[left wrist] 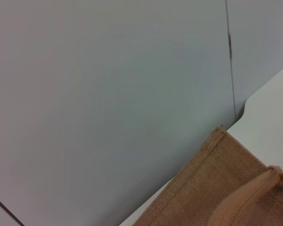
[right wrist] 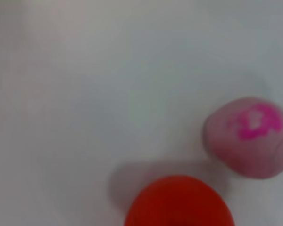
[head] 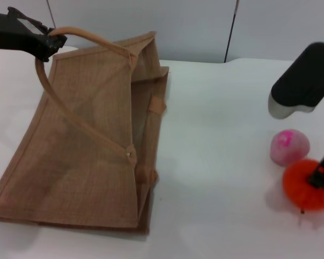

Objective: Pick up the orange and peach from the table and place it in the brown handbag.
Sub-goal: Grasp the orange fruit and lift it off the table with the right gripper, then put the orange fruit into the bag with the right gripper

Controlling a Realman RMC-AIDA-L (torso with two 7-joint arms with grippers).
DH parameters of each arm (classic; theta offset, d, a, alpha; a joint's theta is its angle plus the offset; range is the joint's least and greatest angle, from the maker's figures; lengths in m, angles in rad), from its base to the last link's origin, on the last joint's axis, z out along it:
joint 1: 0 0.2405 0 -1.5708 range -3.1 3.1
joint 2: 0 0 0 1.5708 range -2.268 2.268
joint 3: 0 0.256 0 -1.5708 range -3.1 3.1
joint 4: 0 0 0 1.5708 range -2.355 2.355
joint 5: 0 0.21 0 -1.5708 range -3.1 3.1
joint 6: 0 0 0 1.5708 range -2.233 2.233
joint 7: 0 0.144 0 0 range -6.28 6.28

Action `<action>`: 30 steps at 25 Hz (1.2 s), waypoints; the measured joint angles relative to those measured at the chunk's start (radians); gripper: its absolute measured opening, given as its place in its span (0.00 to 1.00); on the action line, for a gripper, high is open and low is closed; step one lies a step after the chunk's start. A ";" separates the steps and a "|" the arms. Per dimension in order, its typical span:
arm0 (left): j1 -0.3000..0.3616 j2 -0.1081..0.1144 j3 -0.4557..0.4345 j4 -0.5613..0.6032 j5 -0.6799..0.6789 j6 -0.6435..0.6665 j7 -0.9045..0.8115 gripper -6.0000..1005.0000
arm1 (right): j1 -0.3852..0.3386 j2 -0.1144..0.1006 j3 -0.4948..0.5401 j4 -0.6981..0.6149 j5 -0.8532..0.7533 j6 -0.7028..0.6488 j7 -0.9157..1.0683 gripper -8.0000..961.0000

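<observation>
The brown handbag (head: 92,145) lies on the left of the white table with its mouth facing right. My left gripper (head: 45,44) is at the far left, shut on one looped handle (head: 86,38), and holds it up. The bag's stitched edge also shows in the left wrist view (left wrist: 217,183). The orange (head: 306,188) is held just off the table at the right, with the pale pink peach (head: 290,147) just behind it. My right gripper (head: 319,177) holds the orange by its top. The right wrist view shows the orange (right wrist: 179,202) and the peach (right wrist: 250,136) close below.
The white table (head: 216,162) stretches between the bag and the fruits. A grey panelled wall (head: 194,27) stands behind the table. The right arm's dark body (head: 305,81) hangs above the peach.
</observation>
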State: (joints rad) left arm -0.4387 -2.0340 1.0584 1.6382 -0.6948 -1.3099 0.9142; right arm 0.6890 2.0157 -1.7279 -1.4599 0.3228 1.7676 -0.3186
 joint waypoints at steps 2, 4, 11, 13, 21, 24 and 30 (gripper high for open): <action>0.000 0.000 0.000 0.000 0.000 0.000 0.000 0.13 | 0.000 0.000 0.005 -0.032 -0.015 0.004 0.001 0.37; 0.000 0.000 0.000 0.000 0.000 0.001 0.000 0.13 | 0.000 0.000 0.013 -0.057 -0.022 0.011 0.002 0.35; 0.001 0.001 0.002 -0.010 -0.016 0.021 0.003 0.13 | 0.000 -0.001 0.054 -0.144 -0.079 0.046 -0.001 0.29; -0.003 0.002 0.004 -0.017 -0.026 0.023 0.006 0.13 | -0.001 -0.001 0.072 -0.205 -0.084 0.066 -0.002 0.27; -0.044 0.002 0.009 -0.003 -0.037 0.027 0.008 0.13 | 0.006 0.004 0.077 -0.415 0.068 0.094 -0.001 0.21; -0.060 0.002 0.012 0.018 -0.067 0.028 0.008 0.13 | 0.019 0.005 0.067 -0.424 0.131 0.070 0.000 0.19; -0.087 0.000 0.048 0.073 -0.115 0.015 -0.001 0.13 | 0.039 0.006 0.044 -0.390 0.140 -0.022 0.002 0.14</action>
State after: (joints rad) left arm -0.5256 -2.0336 1.1059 1.7111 -0.8094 -1.2951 0.9136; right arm 0.7280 2.0218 -1.6840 -1.8498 0.4629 1.7454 -0.3170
